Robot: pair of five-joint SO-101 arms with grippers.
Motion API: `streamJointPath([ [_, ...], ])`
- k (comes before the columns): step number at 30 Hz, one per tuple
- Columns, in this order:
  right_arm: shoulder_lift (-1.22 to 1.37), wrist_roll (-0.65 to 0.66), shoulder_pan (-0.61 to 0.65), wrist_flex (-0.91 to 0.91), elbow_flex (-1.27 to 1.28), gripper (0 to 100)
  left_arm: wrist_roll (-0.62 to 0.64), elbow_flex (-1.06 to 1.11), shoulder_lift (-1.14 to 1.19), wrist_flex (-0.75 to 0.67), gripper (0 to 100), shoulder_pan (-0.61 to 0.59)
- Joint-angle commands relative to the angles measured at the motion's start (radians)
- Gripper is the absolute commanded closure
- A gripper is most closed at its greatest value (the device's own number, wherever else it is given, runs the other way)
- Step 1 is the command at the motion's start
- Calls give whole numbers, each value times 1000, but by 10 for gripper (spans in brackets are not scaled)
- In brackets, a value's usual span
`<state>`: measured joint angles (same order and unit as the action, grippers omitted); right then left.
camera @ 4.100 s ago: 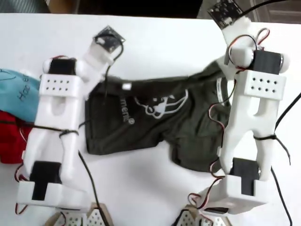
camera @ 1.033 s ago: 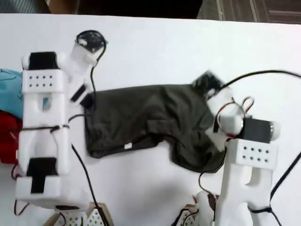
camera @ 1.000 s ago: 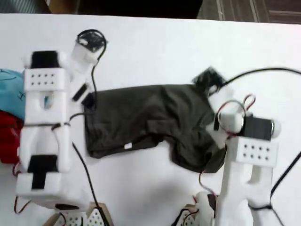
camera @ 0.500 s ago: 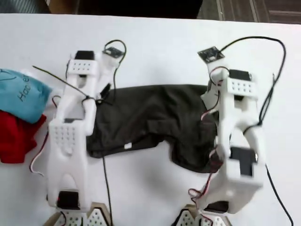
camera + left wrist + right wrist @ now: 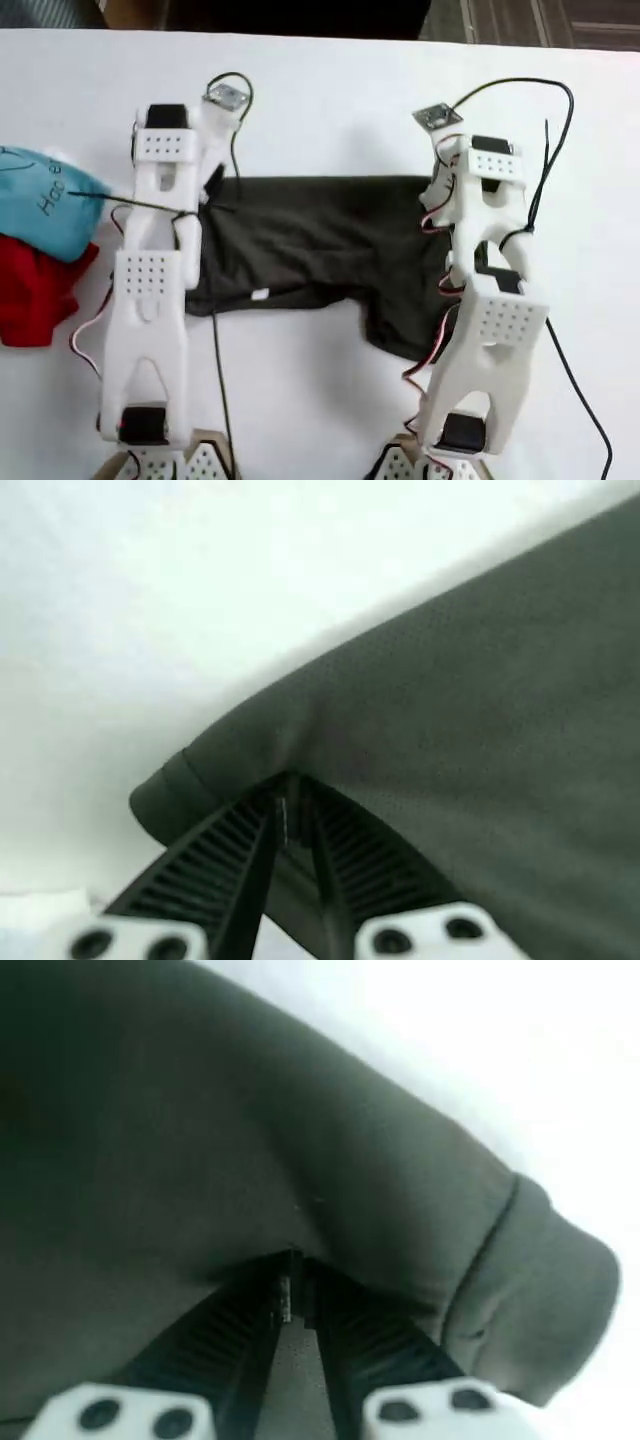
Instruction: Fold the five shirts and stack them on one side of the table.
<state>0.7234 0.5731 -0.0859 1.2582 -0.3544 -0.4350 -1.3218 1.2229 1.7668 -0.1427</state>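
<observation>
Shirt (image 5: 320,240) across table (image 5: 330,90) centre, two bunched shirts (image 5: 45,250) far left

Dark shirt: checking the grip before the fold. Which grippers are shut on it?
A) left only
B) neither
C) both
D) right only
C: in their own wrist views, the left gripper and the right gripper each close on a pinch of the dark shirt.

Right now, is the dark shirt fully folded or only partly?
Partly folded: the dark shirt is doubled into a band, but a flap juts out; left claw and right claw pinch its edge.
</observation>
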Motion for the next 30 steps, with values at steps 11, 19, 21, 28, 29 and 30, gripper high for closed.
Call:
streamJointPath([
  [11, -119, -8, -21, 242, -224, 977, -3, -7, -192, 23, 975, -20],
  [19, -374, 0, -21, 438, -169, 977, -9, 722, -657, 14, 974, 91],
  [21, -467, 5, -21, 437, -72, 977, -26, 935, -783, -54, 974, 98],
  [28, -840, 78, 38, 349, 493, 976, -57, 1546, -1022, -457, 975, 95],
  [29, -892, 78, 33, 311, 574, 976, -60, 1589, -1013, -497, 975, 87],
  [30, -946, 78, 31, 272, 660, 976, -61, 1620, -999, -528, 975, 71],
])
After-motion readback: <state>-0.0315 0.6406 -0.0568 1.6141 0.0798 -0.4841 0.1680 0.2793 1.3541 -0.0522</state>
